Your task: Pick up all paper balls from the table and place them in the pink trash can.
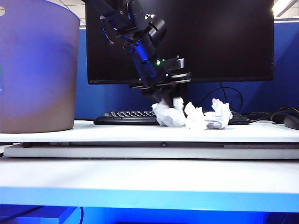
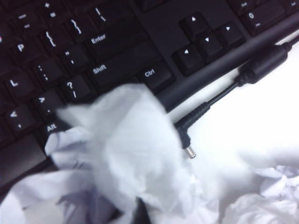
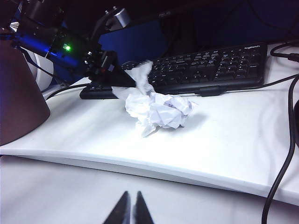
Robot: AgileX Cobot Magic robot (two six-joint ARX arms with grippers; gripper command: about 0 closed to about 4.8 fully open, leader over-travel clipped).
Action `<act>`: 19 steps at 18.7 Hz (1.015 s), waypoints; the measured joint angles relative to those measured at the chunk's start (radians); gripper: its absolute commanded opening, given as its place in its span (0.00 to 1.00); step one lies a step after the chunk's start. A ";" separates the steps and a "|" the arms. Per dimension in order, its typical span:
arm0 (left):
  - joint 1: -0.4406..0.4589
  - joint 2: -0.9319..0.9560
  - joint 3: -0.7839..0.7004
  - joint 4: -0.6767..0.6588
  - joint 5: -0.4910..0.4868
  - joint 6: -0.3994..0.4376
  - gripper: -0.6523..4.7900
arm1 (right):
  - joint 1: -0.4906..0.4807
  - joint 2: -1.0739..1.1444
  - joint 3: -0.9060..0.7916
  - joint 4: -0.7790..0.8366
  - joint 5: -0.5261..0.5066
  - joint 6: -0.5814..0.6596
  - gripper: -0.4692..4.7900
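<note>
- big black monitor (image 1: 187,42) fills the back of the desk, screen dark
- the table (image 1: 140,133) is a flat white top with a thick pale front edge; a black keyboard (image 1: 126,117) sits along the back of it with a few cables (image 3: 280,172) trailing off at the right
- the pink trash can (image 1: 37,65) stands at the far left of the table, well apart from the paper, way taller than any of the wads. can't see inside it from any angle so no idea what's in there
- left arm (image 1: 140,42) comes down at a slant from up top, wrist tipped toward the table, green light glowing on it
- left gripper (image 1: 169,99) is right down on the paper in front of the keyboard, fingers pinched shut on a white paper ball (image 2: 126,144); the wrist camera is basically full of crumpled paper with the Shift and Ctrl keys just behind it
- right gripper (image 3: 130,210) hangs back at the near edge of the table, nowhere near the paper, its two fingertips almost together with just a thin gap and nothing between them
- paper balls (image 1: 205,116): all white, bunched touching each other just in front of the keyboard's right half. I count about three from the front but they're mashed together so can't be sure
</note>
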 measured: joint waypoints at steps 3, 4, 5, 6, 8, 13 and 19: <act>-0.001 0.000 0.005 -0.010 0.010 -0.002 0.11 | 0.000 0.000 0.000 0.000 0.000 0.000 0.13; -0.001 -0.001 0.016 -0.034 0.028 0.000 0.11 | 0.000 0.000 0.000 0.000 0.001 0.000 0.13; -0.001 -0.011 0.023 -0.064 0.043 0.001 0.11 | 0.000 0.000 0.000 0.000 0.000 0.000 0.13; -0.006 -0.031 0.028 -0.092 0.045 0.006 0.11 | 0.000 0.000 0.000 0.000 0.001 0.000 0.13; -0.010 -0.107 0.028 -0.114 0.042 0.024 0.11 | 0.000 0.000 0.000 0.001 0.001 0.000 0.13; -0.011 -0.383 0.035 -0.142 -0.057 0.109 0.11 | 0.000 0.000 0.000 0.009 0.001 0.000 0.13; 0.013 -0.689 0.038 -0.237 -0.325 0.253 0.11 | 0.000 0.000 0.000 0.069 0.001 0.000 0.13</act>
